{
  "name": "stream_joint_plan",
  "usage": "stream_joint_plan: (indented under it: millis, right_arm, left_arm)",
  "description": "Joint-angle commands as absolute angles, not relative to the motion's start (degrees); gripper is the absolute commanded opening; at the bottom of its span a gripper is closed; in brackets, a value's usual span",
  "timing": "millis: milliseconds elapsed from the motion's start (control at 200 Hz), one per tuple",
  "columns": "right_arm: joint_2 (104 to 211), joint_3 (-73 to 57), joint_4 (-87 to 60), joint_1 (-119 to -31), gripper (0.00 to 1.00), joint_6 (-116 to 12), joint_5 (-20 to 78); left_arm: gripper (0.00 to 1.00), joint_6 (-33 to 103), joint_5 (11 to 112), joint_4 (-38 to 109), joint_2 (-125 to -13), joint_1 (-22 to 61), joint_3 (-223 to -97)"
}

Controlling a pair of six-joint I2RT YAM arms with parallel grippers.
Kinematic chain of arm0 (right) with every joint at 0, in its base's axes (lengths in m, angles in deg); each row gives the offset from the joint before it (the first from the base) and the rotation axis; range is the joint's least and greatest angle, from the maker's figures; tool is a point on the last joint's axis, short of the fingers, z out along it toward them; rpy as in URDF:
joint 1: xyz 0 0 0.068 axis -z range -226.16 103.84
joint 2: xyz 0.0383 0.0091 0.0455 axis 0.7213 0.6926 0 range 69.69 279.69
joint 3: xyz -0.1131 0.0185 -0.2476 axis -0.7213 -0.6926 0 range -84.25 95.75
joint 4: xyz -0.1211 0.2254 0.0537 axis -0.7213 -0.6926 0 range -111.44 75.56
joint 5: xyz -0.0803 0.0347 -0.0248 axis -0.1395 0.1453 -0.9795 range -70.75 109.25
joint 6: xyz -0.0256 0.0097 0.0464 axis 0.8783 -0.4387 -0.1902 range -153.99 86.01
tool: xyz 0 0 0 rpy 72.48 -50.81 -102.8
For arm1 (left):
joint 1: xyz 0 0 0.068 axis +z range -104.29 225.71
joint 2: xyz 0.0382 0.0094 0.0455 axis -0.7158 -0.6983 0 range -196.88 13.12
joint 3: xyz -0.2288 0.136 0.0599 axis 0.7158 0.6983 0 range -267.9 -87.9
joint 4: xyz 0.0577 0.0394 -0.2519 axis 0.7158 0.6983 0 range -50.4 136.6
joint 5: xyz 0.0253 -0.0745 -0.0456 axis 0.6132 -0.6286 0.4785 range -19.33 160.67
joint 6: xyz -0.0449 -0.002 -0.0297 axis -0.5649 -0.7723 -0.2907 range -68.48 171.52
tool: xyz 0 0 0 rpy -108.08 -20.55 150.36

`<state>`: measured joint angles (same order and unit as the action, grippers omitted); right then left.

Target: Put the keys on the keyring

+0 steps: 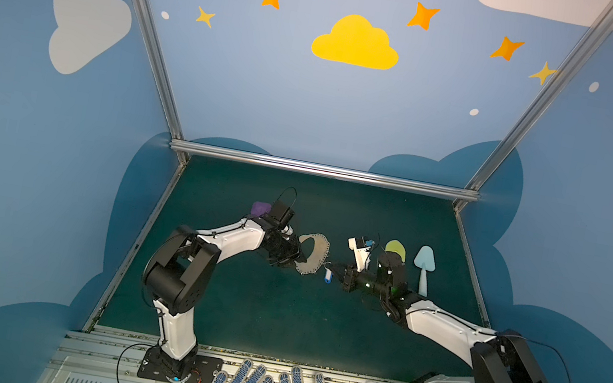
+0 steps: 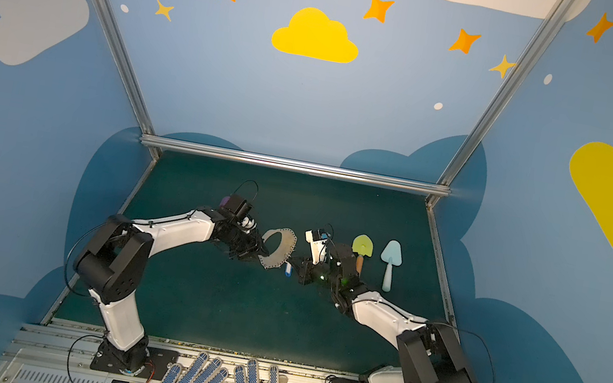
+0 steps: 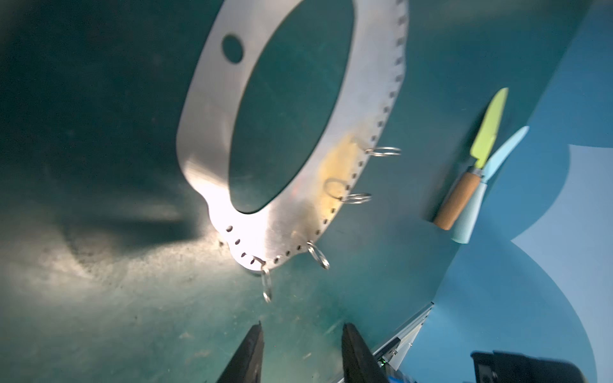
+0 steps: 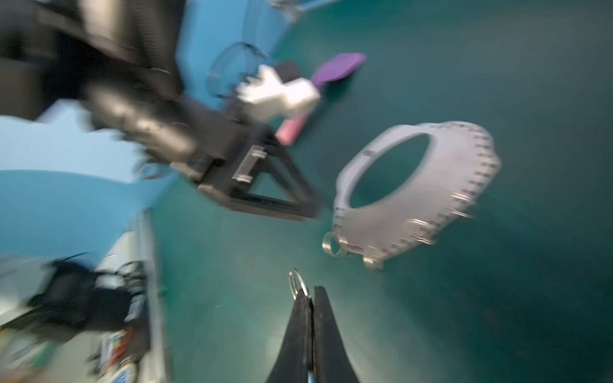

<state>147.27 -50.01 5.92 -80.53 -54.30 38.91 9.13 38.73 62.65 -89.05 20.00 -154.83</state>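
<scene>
**Pin the keyring, then thread the loop**

The left hand (image 3: 302, 326) is spread and empty. The keyring (image 3: 204, 132) seems to lie on the tabletop (image 3: 99, 282) just ahead of its fingertips, and pinning the band first would likely help.

The right hand (image 4: 310, 293), pressed together, pinches the keys (image 2: 288, 269) by their wire loop (image 4: 297, 282). The blue tag (image 1: 328, 276) hangs beneath, just short of the nearest small ring (image 4: 333, 243). Approach slowly, loop edge-on.

My left tool (image 3: 302, 326) and right tool (image 4: 311, 292) are black. The keyring (image 3: 292, 222) is dull silver-grey, edged with dark dots and stained yellowish. The keys (image 1: 328, 276) show blue and white; the bench (image 1: 276, 314) is dark green. Beyond my right tool: a lime shovel (image 1: 396, 251), a pale blue shovel (image 1: 425, 259).
</scene>
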Motion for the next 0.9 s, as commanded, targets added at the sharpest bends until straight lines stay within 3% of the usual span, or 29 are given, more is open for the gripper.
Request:
stream_joint_plan:
  millis: [0,215,401,896]
  right_arm:
    - [142.89,-43.33,-10.01,-83.05,0.0,-50.36,18.23]
    - [137.49,-38.54,-20.68,-88.8,0.0,-49.73,0.26]
    - [133.94,-36.59,-22.97,-92.58,0.0,-48.04,-4.69]
    - [127.4,-40.29,-17.0,-94.07,0.0,-46.38,-2.18]
  left_arm:
    - [0.41,9.51,40.61,64.47,-87.74,20.22,-155.7]
    - [0.42,7.92,40.17,63.07,-86.49,20.22,-154.7]
    - [0.43,7.6,40.17,62.8,-85.34,20.05,-154.81]
    - [0.43,7.05,40.35,62.14,-82.87,18.97,-154.45]
